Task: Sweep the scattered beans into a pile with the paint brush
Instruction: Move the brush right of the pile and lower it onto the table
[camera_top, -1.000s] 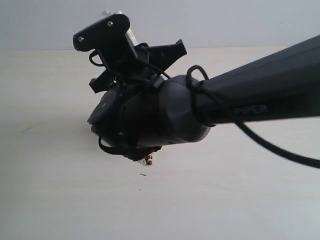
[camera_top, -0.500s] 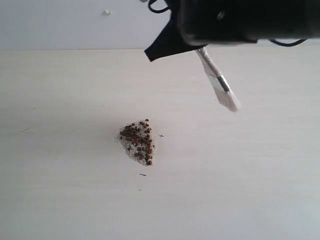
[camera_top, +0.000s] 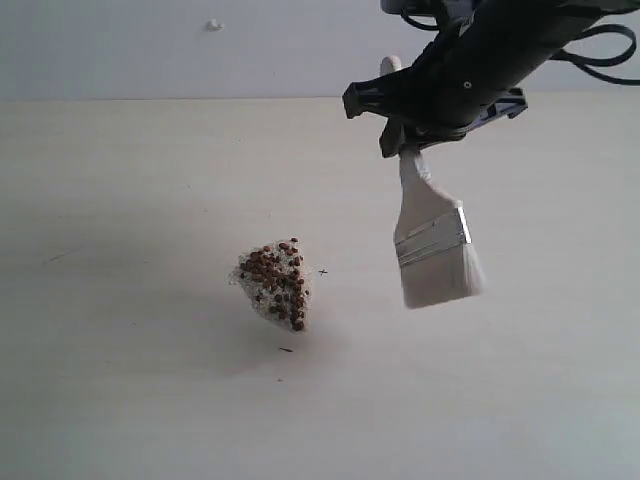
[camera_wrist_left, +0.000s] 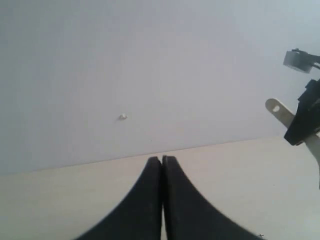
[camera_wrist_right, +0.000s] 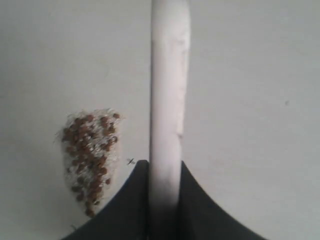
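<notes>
The right gripper's (camera_top: 410, 128) jaws clamp the pale handle of the paint brush (camera_top: 432, 240), which hangs bristles-down over the table (camera_top: 120, 380). The beans (camera_wrist_right: 90, 150) sit gathered in the pile (camera_top: 277, 285), near the bristles on the left arm's side. The left gripper's (camera_wrist_left: 161, 162) jaws press together, empty.

No lettering can be read (only a tiny cross mark (camera_top: 322, 271) on the table (camera_top: 120, 400)).

A pale bench (camera_top: 120, 400) is meeting a grey-white wall (camera_top: 120, 50) along its far edge. A small white bump (camera_top: 213, 25) is sticking out from the wall. A tiny dark cross mark (camera_top: 323, 271) and a short dark fleck (camera_top: 286, 349) are lying near the bench's middle.
</notes>
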